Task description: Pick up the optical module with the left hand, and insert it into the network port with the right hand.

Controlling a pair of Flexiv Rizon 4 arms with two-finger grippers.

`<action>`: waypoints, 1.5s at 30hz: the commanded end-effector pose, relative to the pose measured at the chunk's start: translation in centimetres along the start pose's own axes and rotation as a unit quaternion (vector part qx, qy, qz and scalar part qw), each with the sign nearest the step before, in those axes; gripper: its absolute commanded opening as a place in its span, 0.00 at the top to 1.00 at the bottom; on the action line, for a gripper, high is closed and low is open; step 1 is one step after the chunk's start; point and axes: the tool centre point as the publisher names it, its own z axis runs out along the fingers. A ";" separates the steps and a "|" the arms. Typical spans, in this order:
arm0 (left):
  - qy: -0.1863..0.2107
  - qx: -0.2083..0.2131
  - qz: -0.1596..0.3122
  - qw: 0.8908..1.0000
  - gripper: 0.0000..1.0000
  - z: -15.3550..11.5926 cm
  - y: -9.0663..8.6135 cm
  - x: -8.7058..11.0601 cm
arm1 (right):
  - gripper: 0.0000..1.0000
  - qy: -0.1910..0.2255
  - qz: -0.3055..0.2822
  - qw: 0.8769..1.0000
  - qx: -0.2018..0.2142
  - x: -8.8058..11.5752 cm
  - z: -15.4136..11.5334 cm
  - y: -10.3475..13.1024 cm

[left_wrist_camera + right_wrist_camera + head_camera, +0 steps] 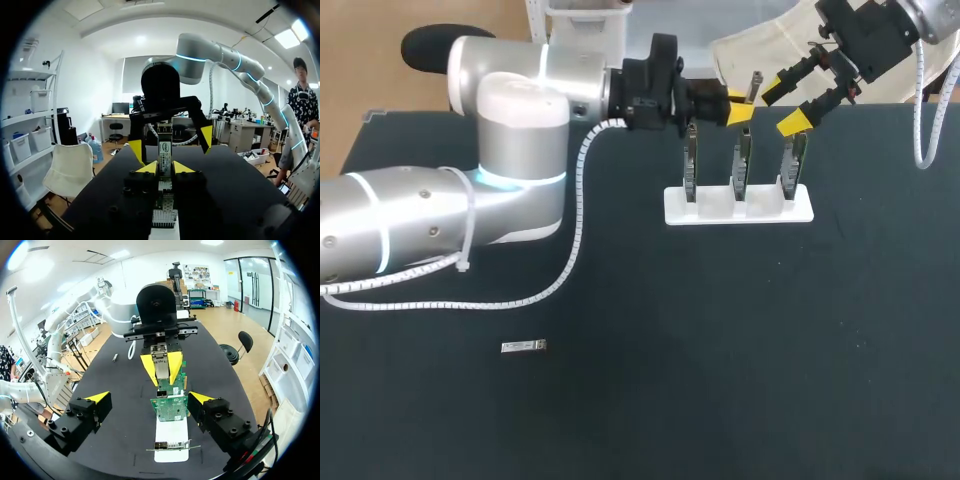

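L fingers seem clamped on module.

Surface: matt black, faintly cloth-like, no shine. Left arm: smooth glossy shell, silver-grey and white, with a white coiled plastic cable running along it. Left hand and right hand: matt black bodies, bright yellow plastic-looking tips. Module pinched in the left hand: bare silvery metal, dull sheen. Spare module on the surface: same metal look. Stand: smooth white plastic. Boards in it: green circuit board, semi-gloss, thin metal brackets.
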 end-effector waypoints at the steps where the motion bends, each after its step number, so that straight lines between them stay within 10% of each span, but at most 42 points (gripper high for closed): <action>1: 0.002 0.003 0.000 1.000 1.00 -0.1 -0.5 0.0 | 0.00 0.000 0.000 1.000 0.001 0.0 0.0 0.1; 45: -0.015 0.023 0.016 0.999 1.00 0.3 -0.8 -0.3 | 0.00 -0.008 -0.014 0.999 0.045 -1.2 -1.9 -1.0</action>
